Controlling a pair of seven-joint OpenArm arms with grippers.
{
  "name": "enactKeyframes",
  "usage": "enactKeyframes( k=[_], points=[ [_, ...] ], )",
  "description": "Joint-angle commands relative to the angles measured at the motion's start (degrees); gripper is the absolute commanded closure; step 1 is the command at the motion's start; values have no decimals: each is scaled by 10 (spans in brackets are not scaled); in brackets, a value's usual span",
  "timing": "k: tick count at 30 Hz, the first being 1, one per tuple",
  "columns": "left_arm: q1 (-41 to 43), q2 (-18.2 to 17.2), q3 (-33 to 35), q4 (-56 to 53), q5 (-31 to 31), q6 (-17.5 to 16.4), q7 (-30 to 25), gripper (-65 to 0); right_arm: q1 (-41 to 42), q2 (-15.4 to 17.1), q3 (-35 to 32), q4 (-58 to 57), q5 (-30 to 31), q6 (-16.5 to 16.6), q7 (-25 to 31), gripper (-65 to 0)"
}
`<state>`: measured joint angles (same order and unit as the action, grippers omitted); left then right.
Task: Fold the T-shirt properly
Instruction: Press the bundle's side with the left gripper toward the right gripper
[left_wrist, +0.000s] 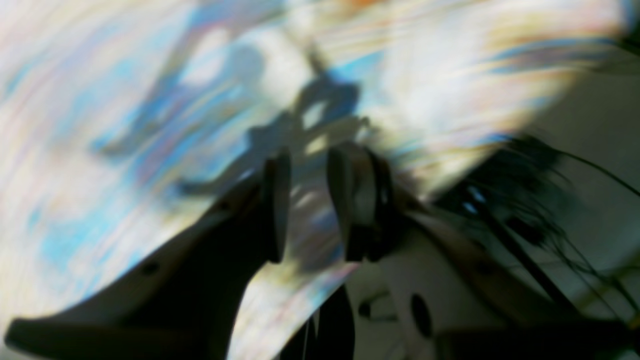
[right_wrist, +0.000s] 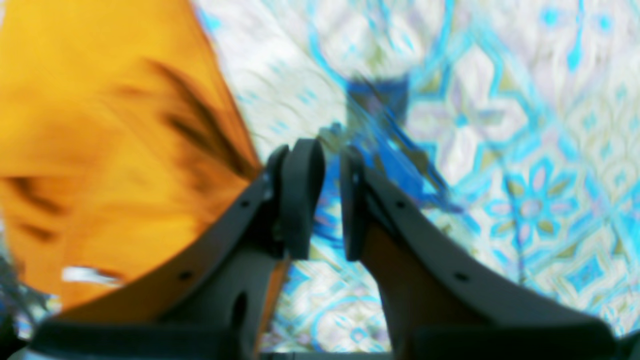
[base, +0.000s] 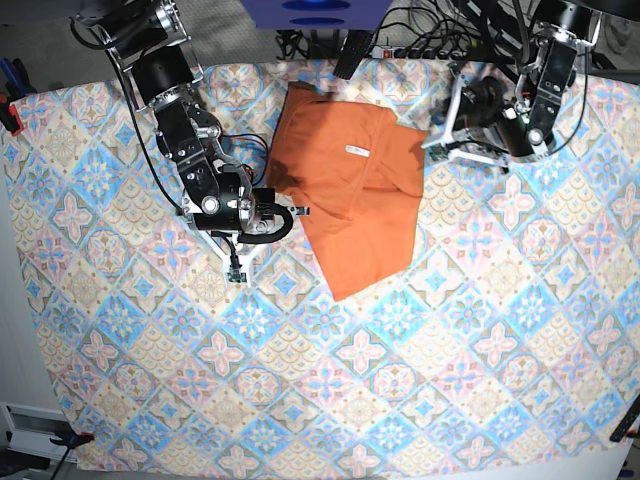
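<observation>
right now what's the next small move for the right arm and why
Probably slide the right end effector sideways onto the T-shirt's near edge. In the right wrist view only tablecloth shows in the narrow gap between its fingers, with the orange fabric just beside them, and the shirt lies only partly folded.

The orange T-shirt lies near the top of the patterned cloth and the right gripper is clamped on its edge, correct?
Not quite. In the right wrist view the right gripper holds nothing: the tablecloth shows between its pads, with the T-shirt beside it. The rest stands.
</observation>
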<state>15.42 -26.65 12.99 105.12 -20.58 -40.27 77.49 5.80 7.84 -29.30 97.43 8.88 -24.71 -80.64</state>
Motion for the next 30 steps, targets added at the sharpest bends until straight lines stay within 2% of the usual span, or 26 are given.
enactKeyframes(
  k=[1, 7, 11, 15, 17, 24, 30],
  points=[
    [-5, -11, 5, 9, 5, 3, 4, -161, 12, 2, 2, 6, -5, 0, 6, -97],
    [-14, -4, 39, -10, 6, 3, 3, -161, 12, 3, 7, -9, -4, 0, 6, -97],
    [-49, 18, 47, -93, 8, 3, -10, -161, 14, 3, 7, -49, -4, 0, 6, -97],
    [-100, 33, 97, -187, 3, 3, -43, -161, 13, 3, 7, -70, -4, 0, 6, -97],
    [-121, 55, 103, -218, 7, 3, -45, -161, 13, 3, 7, -82, -4, 0, 6, -97],
    [-179, 110, 107, -233, 10, 3, -45, -161, 1, 10, 7, -87, -4, 0, 6, -97],
    [-227, 124, 101, -252, 8, 3, -44, -161, -11, 25, 8, -82, -4, 0, 6, -97]
  ],
)
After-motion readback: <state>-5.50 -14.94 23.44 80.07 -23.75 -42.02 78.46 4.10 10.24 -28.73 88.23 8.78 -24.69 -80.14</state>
